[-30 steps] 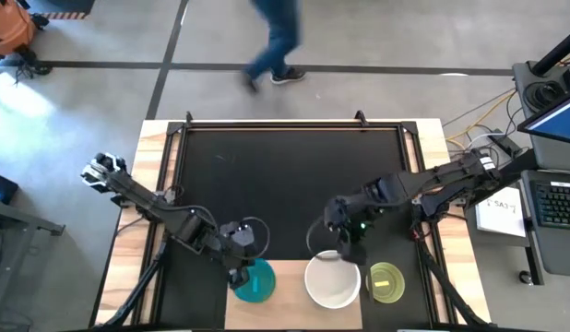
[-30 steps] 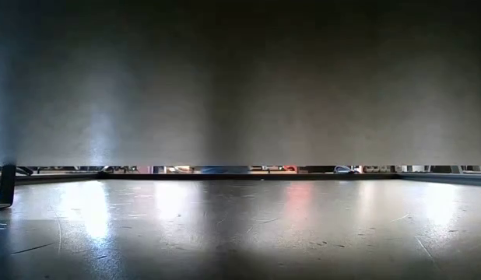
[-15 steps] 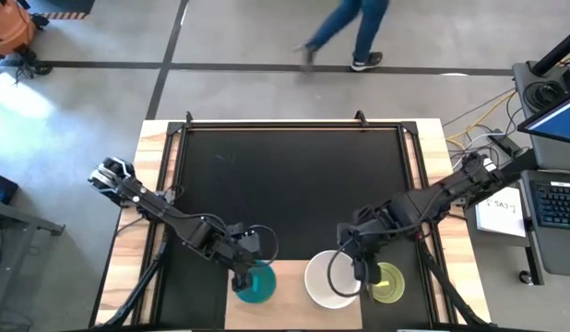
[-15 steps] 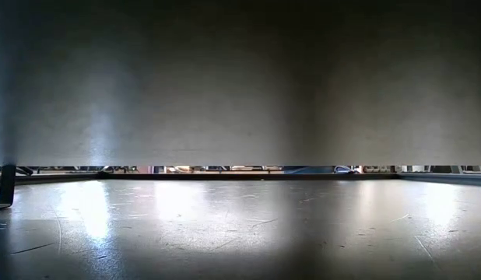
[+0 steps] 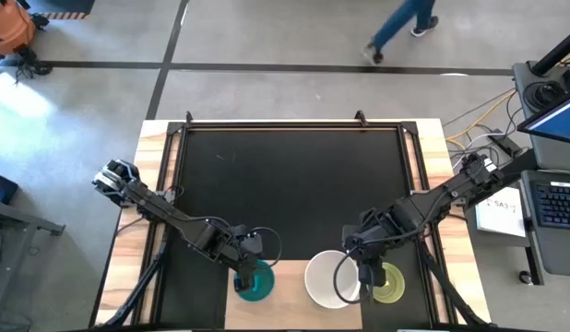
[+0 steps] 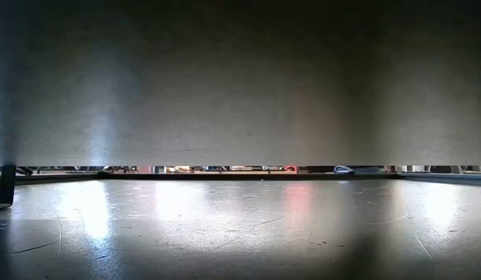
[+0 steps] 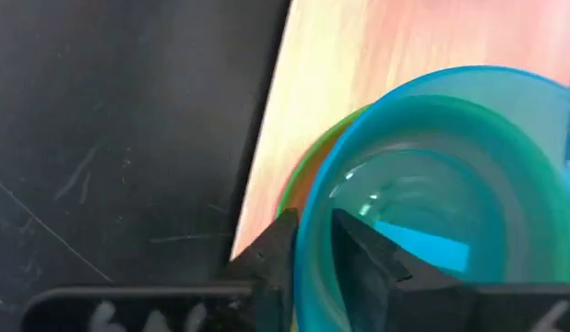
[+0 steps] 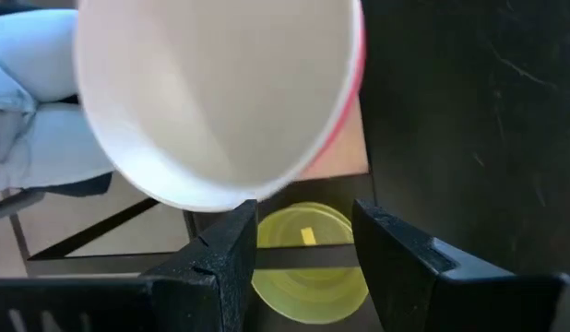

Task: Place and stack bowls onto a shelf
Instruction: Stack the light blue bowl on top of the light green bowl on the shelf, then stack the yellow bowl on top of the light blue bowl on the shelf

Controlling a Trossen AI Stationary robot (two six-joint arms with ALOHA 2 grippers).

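- The shelf (image 5: 290,277), a light-wood board, lies at the near edge of the black mat (image 5: 290,184); everything below is placed relative to it.
- A teal bowl (image 5: 255,282) sits at the shelf's left end. In the left wrist view it is nested on a green bowl (image 7: 303,175), whose rim shows beneath it.
- The left gripper (image 5: 242,276) is at the teal bowl's left rim, one finger inside the rim and one outside; whether it clamps the rim or has let go, I cannot tell.
- A white bowl (image 5: 329,280) sits at the shelf's right end; a red rim (image 8: 356,74) edges its outside.
- The right gripper (image 5: 363,274) is at the shelf's right edge, jaws spread wide, between the white bowl and a yellow-green bowl (image 5: 388,282) on the black mat, right of the shelf.
- A person (image 5: 402,28) walks on the floor beyond the table.
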